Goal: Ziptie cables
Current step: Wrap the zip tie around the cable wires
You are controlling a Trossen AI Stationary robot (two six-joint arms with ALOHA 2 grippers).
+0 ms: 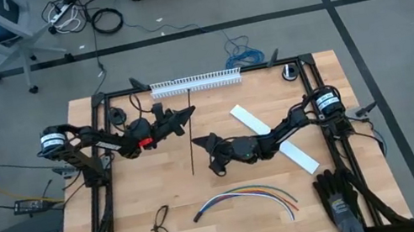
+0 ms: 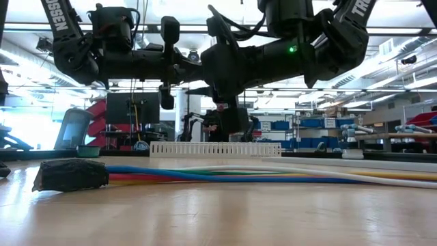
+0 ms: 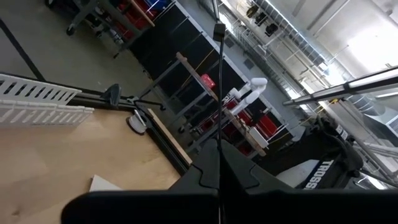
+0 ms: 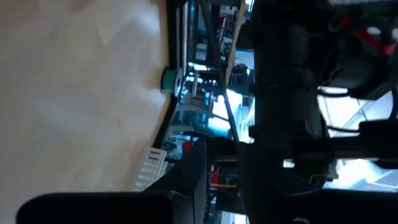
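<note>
Your left gripper (image 1: pixel 187 116), closed on the ziptie (image 1: pixel 190 132), holds it off the table at centre; your right gripper (image 1: pixel 199 143) meets its lower part, jaws narrow, grip unclear; the cables (image 1: pixel 243 197) lie untouched near the front edge; next, I judge, carry the ziptie down to them.

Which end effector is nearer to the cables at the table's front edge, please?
The right end effector: it hangs just behind the cables, near the table's centre. The left end effector sits farther back, toward the rear.
</note>
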